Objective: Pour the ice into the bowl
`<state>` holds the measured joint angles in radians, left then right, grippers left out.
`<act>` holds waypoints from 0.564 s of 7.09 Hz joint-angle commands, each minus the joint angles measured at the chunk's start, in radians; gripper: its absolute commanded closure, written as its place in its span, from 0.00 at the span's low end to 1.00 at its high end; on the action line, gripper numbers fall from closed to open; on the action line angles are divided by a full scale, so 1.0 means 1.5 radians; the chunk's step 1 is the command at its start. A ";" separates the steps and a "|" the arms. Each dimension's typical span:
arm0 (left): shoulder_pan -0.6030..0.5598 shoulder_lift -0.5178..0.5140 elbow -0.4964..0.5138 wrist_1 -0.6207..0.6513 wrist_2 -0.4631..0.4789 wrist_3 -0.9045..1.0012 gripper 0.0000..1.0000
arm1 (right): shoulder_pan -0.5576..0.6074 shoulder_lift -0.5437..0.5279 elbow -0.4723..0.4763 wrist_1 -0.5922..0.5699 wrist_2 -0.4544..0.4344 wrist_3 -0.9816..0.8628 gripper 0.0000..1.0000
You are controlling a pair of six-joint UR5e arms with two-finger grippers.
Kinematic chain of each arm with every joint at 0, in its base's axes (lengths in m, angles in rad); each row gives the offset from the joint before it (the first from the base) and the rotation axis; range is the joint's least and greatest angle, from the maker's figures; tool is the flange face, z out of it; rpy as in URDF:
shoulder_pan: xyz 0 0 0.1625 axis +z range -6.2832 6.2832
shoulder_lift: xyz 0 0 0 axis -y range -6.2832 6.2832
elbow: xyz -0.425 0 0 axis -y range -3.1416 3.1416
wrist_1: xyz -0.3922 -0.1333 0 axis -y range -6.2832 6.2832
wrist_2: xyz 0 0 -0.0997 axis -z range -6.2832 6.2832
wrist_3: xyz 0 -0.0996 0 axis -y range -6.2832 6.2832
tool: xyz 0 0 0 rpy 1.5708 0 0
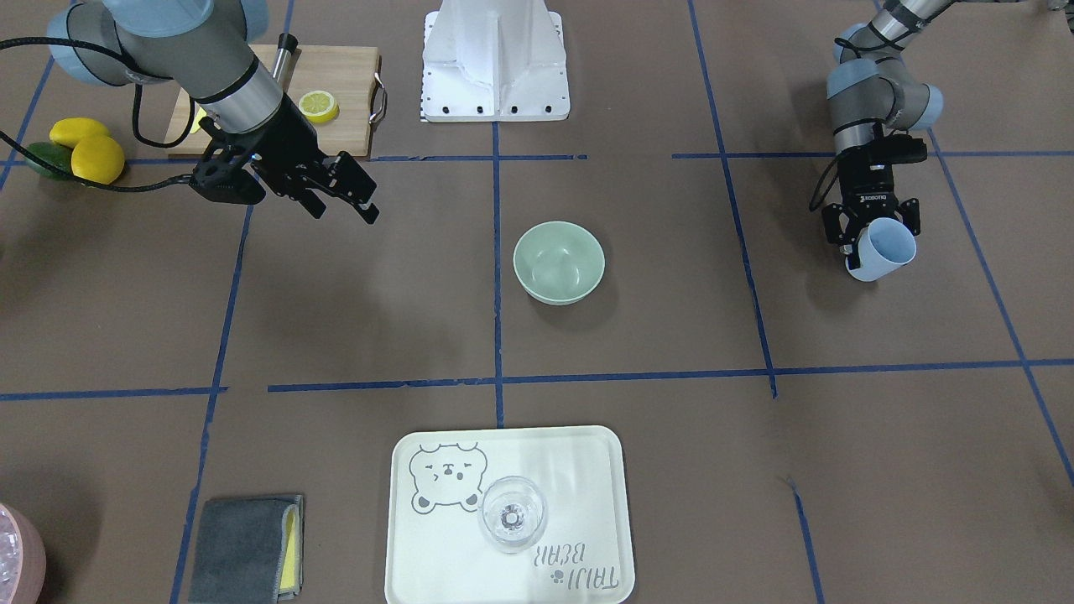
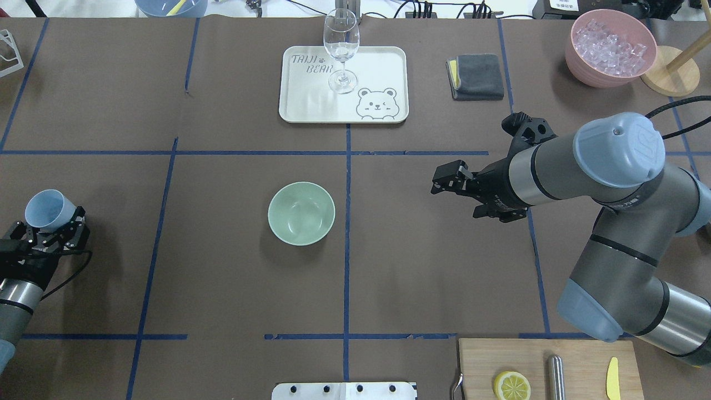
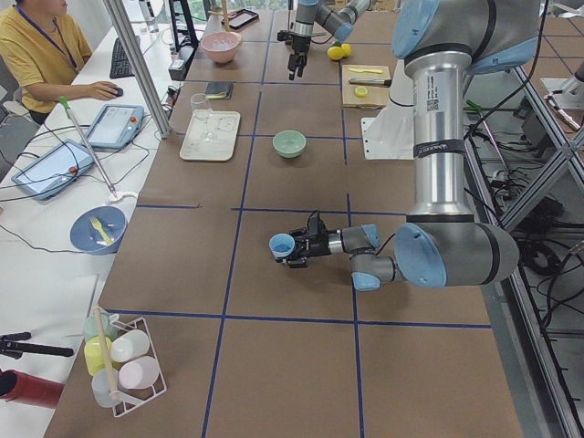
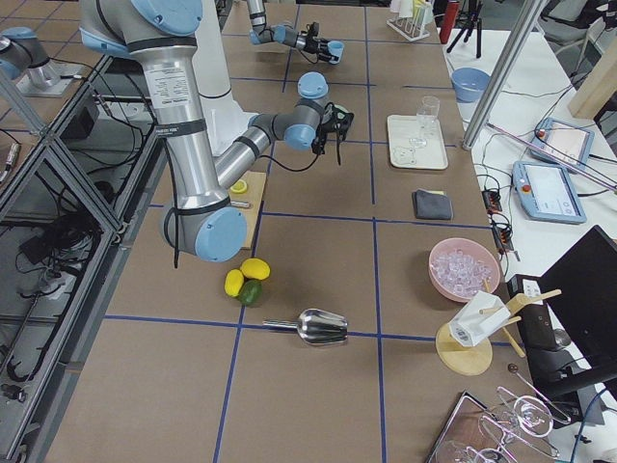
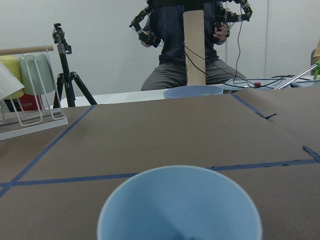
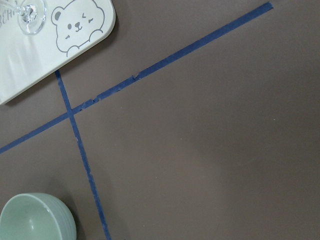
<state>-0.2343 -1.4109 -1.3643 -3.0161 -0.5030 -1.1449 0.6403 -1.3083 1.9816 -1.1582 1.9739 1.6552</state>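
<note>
Blue cup [image 2: 49, 210] is being held clamped in left gripper [image 2: 54, 223], right gripper [image 2: 451, 183] is being kept spread and empty, pale sage-green bowl [image 2: 301, 213] is being left empty mid-table between them, ice cubes [image 2: 610, 43] well apart in pink container [image 2: 583, 69].

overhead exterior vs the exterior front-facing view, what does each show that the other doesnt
Only overhead: the wooden stand, and the whole pink container heaped with ice, which front-facing clips to an edge. Only front-facing: the yellow and green fruits near the cutting board. Both: the empty bowl, the left gripper holding the blue cup, the tray with the glass.
</note>
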 commanded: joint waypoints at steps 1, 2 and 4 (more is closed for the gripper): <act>-0.031 -0.093 -0.037 -0.085 -0.050 0.221 1.00 | 0.005 -0.017 0.007 0.003 0.004 0.000 0.00; -0.048 -0.155 -0.040 -0.087 -0.055 0.292 1.00 | 0.011 -0.030 0.013 0.005 0.004 0.000 0.00; -0.050 -0.175 -0.100 -0.069 -0.105 0.394 1.00 | 0.012 -0.060 0.018 0.007 0.004 -0.001 0.00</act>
<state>-0.3056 -1.6426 -1.4710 -3.1326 -0.6257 -0.6562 0.6566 -1.3682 2.0015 -1.1495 1.9802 1.6548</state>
